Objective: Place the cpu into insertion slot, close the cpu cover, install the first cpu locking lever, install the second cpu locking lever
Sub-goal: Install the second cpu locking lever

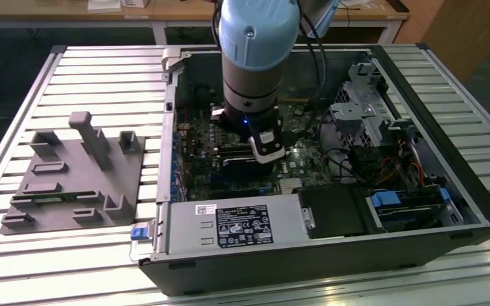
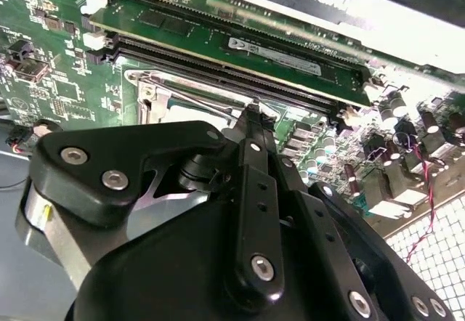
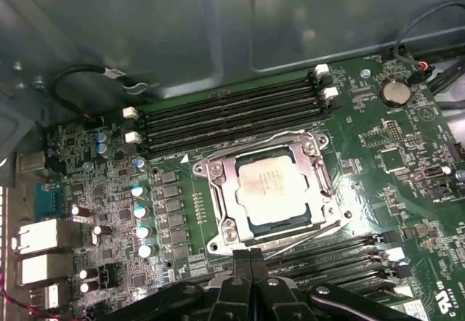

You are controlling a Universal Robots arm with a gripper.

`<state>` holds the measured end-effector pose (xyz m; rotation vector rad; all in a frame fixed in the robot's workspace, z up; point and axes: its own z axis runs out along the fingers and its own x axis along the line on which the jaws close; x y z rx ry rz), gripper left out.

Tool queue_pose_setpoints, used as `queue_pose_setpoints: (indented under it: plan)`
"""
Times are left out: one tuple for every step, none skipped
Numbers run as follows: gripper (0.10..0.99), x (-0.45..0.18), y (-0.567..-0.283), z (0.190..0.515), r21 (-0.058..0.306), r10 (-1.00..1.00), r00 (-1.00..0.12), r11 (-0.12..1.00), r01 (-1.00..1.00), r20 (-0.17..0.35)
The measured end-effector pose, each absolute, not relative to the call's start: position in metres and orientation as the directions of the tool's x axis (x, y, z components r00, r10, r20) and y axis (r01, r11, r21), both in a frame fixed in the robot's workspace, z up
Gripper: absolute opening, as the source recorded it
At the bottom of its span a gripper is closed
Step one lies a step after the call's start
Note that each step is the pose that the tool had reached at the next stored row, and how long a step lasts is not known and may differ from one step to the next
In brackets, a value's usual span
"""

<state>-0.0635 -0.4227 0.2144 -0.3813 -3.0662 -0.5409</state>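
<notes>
Cpu (image 3: pixel 270 188) is the small silver square, and in the first wrist view it sits flat inside the insertion slot (image 3: pixel 216 228) in the middle of the green board (image 3: pixel 407 212). The cpu cover (image 3: pixel 323 183), a thin shiny frame, lies down flat around the chip, so the pale face shows through its square window. Thin silver wire levers (image 3: pixel 290 240) run along the sides of the frame. Long black memory slots (image 3: pixel 232 118) lie beside the socket on two sides. The gripper (image 3: pixel 251 259) pokes in from the edge, just beside the socket. Its two black fingers (image 3: pixel 242 277) are pressed tight together (no gap shows) and nothing sits between them.

In the second wrist view, the black gripper (image 2: pixel 254 114) is seen from behind, with its fingers together and its tip low over the shiny edge of the socket (image 2: pixel 156 92). A memory stick (image 2: pixel 240 45) stands in a slot just past the socket.

In the exterior view, the blue and grey arm (image 1: pixel 256 57) reaches straight down into the open computer case (image 1: pixel 313 255). The case lies on a table of metal slats (image 1: pixel 100 70). A grey holder block (image 1: pixel 71 175) rests on the table at the exterior view's left, well apart from the arm.
</notes>
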Motion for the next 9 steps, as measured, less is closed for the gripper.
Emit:
queue_pose_setpoints:
  plan:
    - [0.106,-0.0637,-0.4236,0.2137,0.343,0.236,-0.97,0.909,0.238,0.048]
    - [0.106,-0.0639,-0.4245,0.213,0.35,0.236,-0.971,0.906,0.238,0.05]
    - [0.106,-0.0642,-0.4253,0.2123,0.356,0.235,-0.971,0.904,0.238,0.052]
    - [0.106,-0.0645,-0.4262,0.2115,0.361,0.234,-0.971,0.902,0.237,0.053]
    - [0.106,-0.0649,-0.427,0.2108,0.367,0.234,-0.971,0.9,0.237,0.055]
    - [0.106,-0.0652,-0.4278,0.2099,0.372,0.233,-0.971,0.898,0.237,0.056]
    - [0.106,-0.0657,-0.4284,0.2091,0.376,0.233,-0.971,0.896,0.237,0.057]
    - [0.106,-0.0662,-0.429,0.208,0.38,0.232,-0.971,0.894,0.236,0.058]
    - [0.106,-0.0667,-0.4294,0.207,0.383,0.232,-0.971,0.893,0.236,0.059]
